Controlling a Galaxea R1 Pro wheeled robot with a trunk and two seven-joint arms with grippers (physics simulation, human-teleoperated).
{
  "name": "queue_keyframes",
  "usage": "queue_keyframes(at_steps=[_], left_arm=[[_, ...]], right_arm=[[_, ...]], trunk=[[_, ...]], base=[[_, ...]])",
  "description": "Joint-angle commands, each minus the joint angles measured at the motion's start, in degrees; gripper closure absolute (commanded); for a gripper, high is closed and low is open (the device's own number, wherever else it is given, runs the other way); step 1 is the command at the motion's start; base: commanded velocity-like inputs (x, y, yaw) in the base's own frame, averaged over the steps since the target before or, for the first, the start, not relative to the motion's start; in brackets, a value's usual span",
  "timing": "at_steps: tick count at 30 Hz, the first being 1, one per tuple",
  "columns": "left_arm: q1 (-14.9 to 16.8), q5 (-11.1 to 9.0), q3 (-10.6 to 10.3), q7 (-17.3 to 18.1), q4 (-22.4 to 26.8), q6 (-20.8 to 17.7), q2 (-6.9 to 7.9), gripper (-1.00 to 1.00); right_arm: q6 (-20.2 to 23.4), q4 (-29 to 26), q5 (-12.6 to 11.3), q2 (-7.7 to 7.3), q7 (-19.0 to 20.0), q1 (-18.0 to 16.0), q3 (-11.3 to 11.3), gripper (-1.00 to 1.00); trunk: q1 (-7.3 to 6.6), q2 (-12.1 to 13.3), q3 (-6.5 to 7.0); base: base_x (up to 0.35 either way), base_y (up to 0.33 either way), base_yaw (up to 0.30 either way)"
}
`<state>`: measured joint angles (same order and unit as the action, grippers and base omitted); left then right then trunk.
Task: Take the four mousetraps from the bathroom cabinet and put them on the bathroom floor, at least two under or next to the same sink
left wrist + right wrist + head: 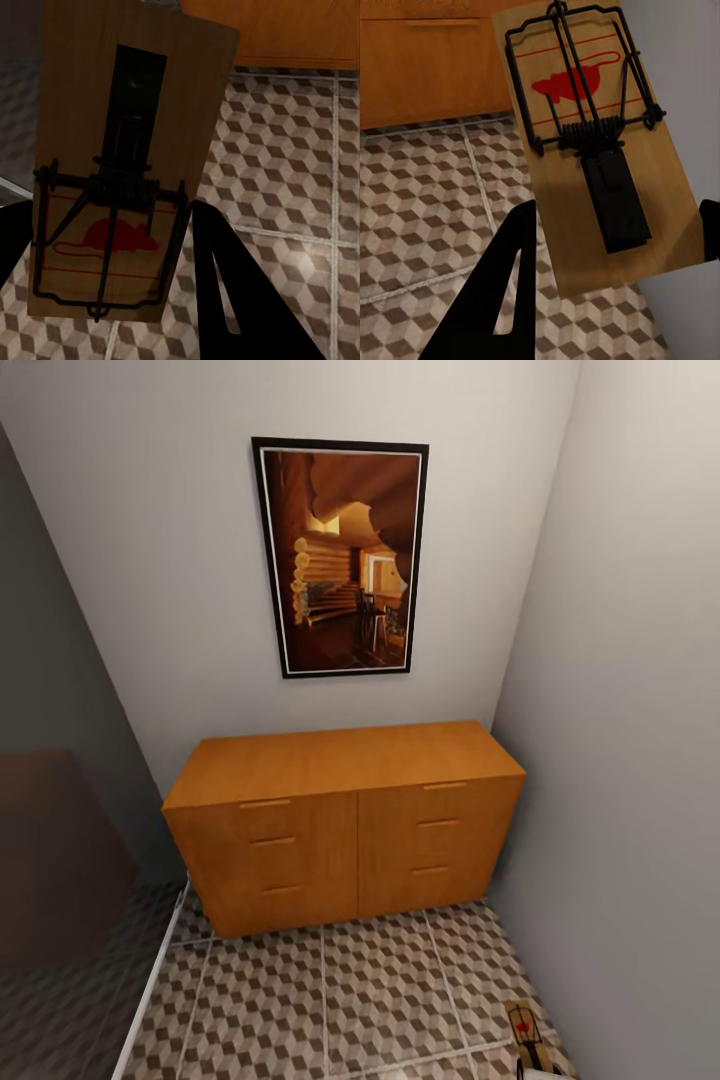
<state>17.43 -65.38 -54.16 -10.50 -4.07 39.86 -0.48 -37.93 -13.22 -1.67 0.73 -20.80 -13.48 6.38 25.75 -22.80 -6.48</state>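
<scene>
The orange-brown cabinet (345,825) stands against the far wall with all its drawers closed. In the left wrist view my left gripper (112,225) is shut on a mousetrap (127,112), a brown board with dark wire and a red mouse print, held above the bathroom floor (300,150). My right gripper (619,217) is shut on a second mousetrap (600,150), close to the grey side wall. The head view catches that trap (524,1023) at its bottom right, above the cube-pattern tiles (380,990). The bathroom sink is out of view.
A framed picture (345,555) hangs above the cabinet. A grey wall (640,760) closes the right side, and a dark brown block (50,850) stands at the left. A white strip (150,980) borders the tiles on the left.
</scene>
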Motion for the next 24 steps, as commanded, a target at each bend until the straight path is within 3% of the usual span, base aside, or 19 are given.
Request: queue_keyframes(at_steps=[1, 24], left_arm=[[0.0, 0.5, -0.3, -0.8, -0.1, 0.0, -0.05, 1.0], [0.0, 0.5, -0.3, -0.8, -0.1, 0.0, -0.05, 1.0]], right_arm=[[-0.1, 0.0, -0.3, -0.02, -0.4, -0.1, 0.5, 1.0], [-0.2, 0.0, -0.3, -0.11, -0.4, -0.1, 0.5, 1.0]], trunk=[[0.04, -0.1, -0.02], [0.04, -0.1, 1.74]], base=[[0.0, 0.0, 0.0], [0.0, 0.0, 0.0]])
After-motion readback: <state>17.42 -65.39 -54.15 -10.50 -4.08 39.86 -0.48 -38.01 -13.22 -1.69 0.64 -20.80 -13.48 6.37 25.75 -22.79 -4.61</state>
